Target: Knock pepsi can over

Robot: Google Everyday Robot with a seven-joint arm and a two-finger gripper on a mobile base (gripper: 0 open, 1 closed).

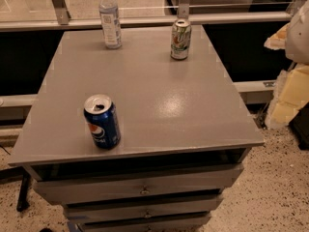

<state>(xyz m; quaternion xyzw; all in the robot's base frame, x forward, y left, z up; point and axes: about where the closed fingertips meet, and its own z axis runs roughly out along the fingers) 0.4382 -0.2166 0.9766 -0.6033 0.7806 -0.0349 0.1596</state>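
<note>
The pepsi can (102,122) is dark blue with a red-white-blue logo and an opened silver top. It stands upright near the front left of the grey cabinet top (159,100). My gripper (288,88) shows as pale white and yellowish parts at the right edge of the view. It is beyond the cabinet's right side, far from the can and touching nothing on the top.
A green-and-white can (180,39) stands upright at the back right of the top. A clear plastic bottle (110,18) stands at the back left. Drawers (145,190) sit below the front edge. A rail and glass partition (145,21) run behind the cabinet.
</note>
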